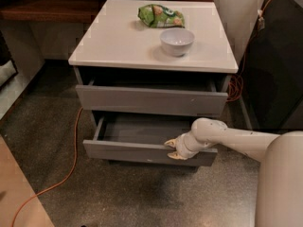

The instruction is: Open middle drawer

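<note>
Currently, at far left, an orange cable (74, 145) trails across the speckled floor beside the cabinet, clear of the drawer's travel.

Next, the cabinet: white top (118, 37) carrying a green snack bag (161, 15) and a white bowl (177, 40). Below it, the upper drawer is also pulled open, its dark inside showing behind the front.

The middle drawer (132, 151) sits under that one, drawn well forward of it, with its grey inner tray (142, 129) exposed and apparently empty. Judgement: the task is mostly done, with some travel possibly left.

Handling notes (judgement):
- Rigid panel on slides and an empty tray, so it is likely light to pull. Resistance comes from the runners, not from weight.
- Matte, flat front with no handle. The face offers no purchase and would slip, so the top lip of the front is the only usable hold.
- The present hold is right of centre. An off-centre pull can rack the drawer on its slides, so the pull wants to be straight out and level.
- Not fragile, but a jerk could shake the bowl above.

Right of centre, the gripper (173, 149) is at the top lip of the middle drawer front, touching it. Whether it clamps the lip or only hooks over it, I cannot tell.

At far right, the pale arm (236, 141) reaches in from the robot body, low and nearly level.
</note>
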{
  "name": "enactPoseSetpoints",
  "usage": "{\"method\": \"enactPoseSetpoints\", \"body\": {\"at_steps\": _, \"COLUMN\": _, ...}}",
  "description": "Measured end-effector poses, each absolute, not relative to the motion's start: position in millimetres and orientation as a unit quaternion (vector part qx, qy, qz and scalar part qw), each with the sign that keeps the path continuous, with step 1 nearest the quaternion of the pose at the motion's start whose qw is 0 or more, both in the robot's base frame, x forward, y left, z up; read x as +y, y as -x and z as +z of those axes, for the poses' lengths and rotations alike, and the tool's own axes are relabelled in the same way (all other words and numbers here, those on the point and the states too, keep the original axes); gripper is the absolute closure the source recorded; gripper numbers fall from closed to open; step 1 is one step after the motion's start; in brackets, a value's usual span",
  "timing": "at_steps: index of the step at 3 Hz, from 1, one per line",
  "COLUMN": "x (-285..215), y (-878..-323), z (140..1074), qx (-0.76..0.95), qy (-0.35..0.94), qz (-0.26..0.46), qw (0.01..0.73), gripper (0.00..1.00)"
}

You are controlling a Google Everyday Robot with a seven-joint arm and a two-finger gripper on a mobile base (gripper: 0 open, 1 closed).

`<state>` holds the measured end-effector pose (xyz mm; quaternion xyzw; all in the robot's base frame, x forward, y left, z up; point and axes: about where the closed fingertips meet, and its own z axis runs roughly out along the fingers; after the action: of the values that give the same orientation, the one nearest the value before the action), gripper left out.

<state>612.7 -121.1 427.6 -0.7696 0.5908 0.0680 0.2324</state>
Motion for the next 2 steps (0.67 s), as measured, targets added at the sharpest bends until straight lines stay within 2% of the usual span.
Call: {"method": "enactPoseSetpoints", "body": {"at_steps": 2, "x": -121.1, "y": -612.6, "z": 427.6, "qx": 0.591, "qy": 0.77, "qz": 0.068, "qw": 0.232, "gripper": 0.36}}
